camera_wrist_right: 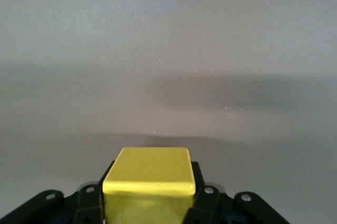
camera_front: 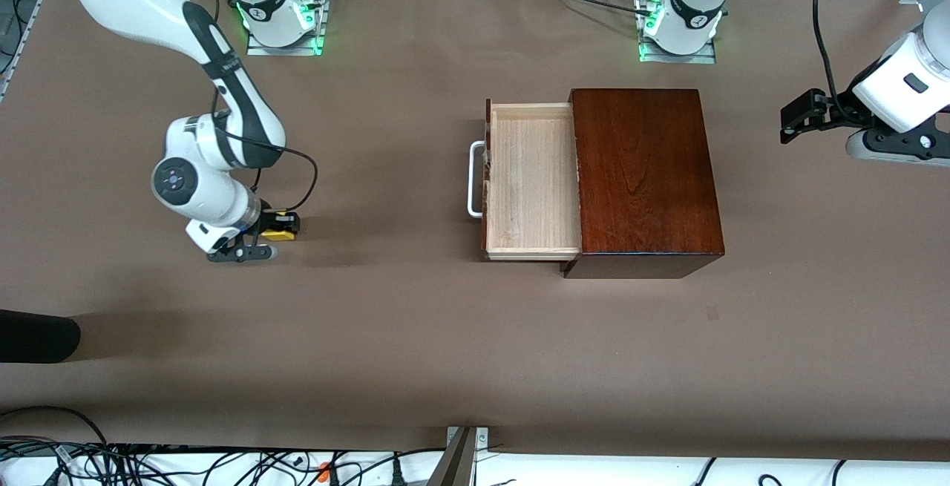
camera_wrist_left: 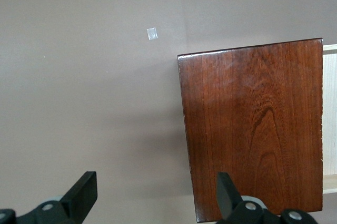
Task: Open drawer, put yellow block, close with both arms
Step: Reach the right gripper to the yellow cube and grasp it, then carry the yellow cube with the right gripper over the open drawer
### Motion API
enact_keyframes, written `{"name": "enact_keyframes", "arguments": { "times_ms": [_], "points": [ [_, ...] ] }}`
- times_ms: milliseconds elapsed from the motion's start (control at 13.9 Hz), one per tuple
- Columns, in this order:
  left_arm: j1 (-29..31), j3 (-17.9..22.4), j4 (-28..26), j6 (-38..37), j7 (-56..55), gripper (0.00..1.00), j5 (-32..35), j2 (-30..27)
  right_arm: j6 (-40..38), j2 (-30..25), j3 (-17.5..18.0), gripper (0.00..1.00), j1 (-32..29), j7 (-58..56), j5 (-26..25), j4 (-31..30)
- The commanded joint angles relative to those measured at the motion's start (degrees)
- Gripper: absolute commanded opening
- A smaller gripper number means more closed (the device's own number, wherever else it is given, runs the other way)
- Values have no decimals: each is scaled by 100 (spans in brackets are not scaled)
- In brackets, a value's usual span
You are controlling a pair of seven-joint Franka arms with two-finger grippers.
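Yellow first: the small bright yellow cube (camera_front: 280,228) sits at middle-left of the front view, just above the counter at the right arm's end, and the right gripper (camera_front: 276,233) has its jaws clamped on it. In the right wrist view the cube (camera_wrist_right: 149,182) fills the bottom centre, black fingers (camera_wrist_right: 202,203) tight on both flanks.

The pale unfinished-wood drawer tray (camera_front: 531,178) with the white U-shaped bar handle (camera_front: 475,178) is already pulled out of the glossy dark mahogany box (camera_front: 644,174), centre-right of frame and well apart from the cube.

We judge the step in hand is the carry. We'd lift straight up before traversing, clear the handle and the dark front lip, centre over the tray, then lower before letting go so the cube doesn't bounce.

The left gripper (camera_front: 803,115) waits at the right edge of the frame, over bare counter past the box, jaws apart (camera_wrist_left: 150,192).

Surface: flat brown matte counter (camera_front: 401,323), one small pale tape scrap (camera_wrist_left: 152,33) near the box. Cables crowd the bottom edge; a dark object (camera_front: 37,335) intrudes at lower left.
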Motion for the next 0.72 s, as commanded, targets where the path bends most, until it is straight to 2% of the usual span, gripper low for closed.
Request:
{"name": "enact_keyframes", "arguments": {
  "times_ms": [0, 216, 431, 503, 647],
  "points": [
    [7, -23, -76, 40, 98, 100, 57, -112, -1477, -92, 232, 15, 8, 553, 101, 986],
    [15, 12, -84, 58, 107, 100, 57, -103, -2447, -92, 654, 15, 43, 1484, 443, 1630],
    [7, 12, -84, 58, 107, 100, 57, -94, -2546, -75, 1278, 15, 87, 2853, 742, 1982],
    [7, -5, -84, 49, 98, 100, 57, -103, -2546, -40, 1401, 16, 209, 3468, 804, 2070],
    [7, -23, -76, 40, 98, 100, 57, -112, -2406, 30, 1429, 17, 638, 4777, 1014, 2211]
  ]
}}
